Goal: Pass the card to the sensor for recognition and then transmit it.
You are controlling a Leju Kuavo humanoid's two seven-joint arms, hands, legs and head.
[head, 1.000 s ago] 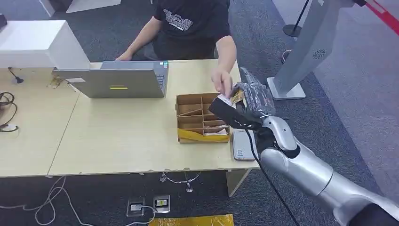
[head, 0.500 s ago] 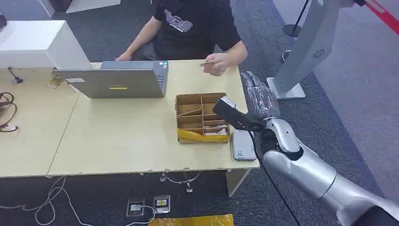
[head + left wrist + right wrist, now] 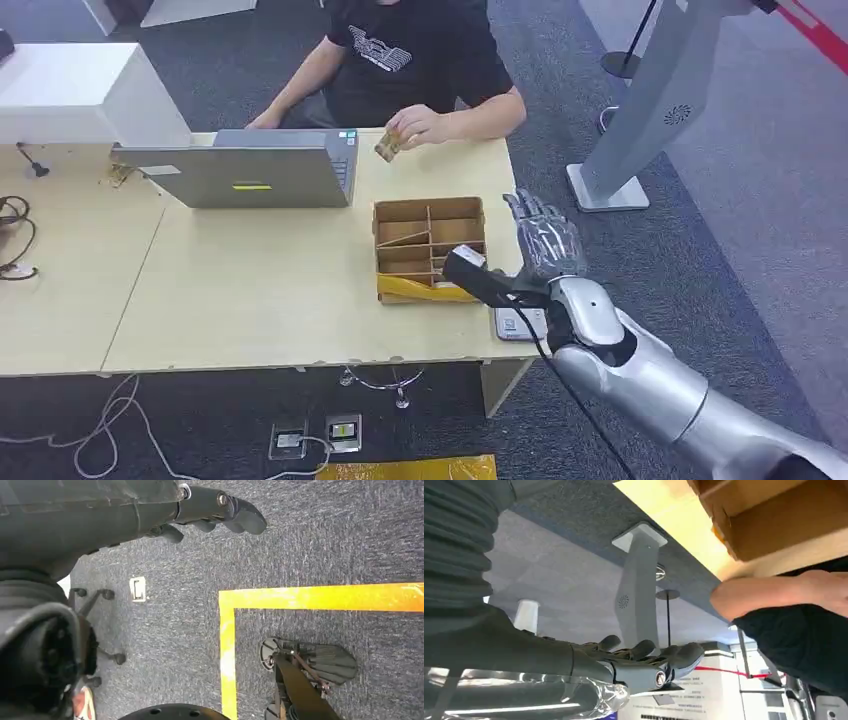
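Right hand (image 3: 545, 238) fully open, empty.

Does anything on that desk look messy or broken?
The cardboard box looks worn: yellow tape patches its front edge and its dividers sit crooked. Loose cables trail at the table's left end. Nothing spilled.

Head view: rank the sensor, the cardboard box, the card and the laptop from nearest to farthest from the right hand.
From the right hand:
1. Cardboard box, just beside it on the table.
2. Sensor, at the table's near edge; close to call with the box.
3. Card, in the person's hand across the table.
4. Laptop, far left.
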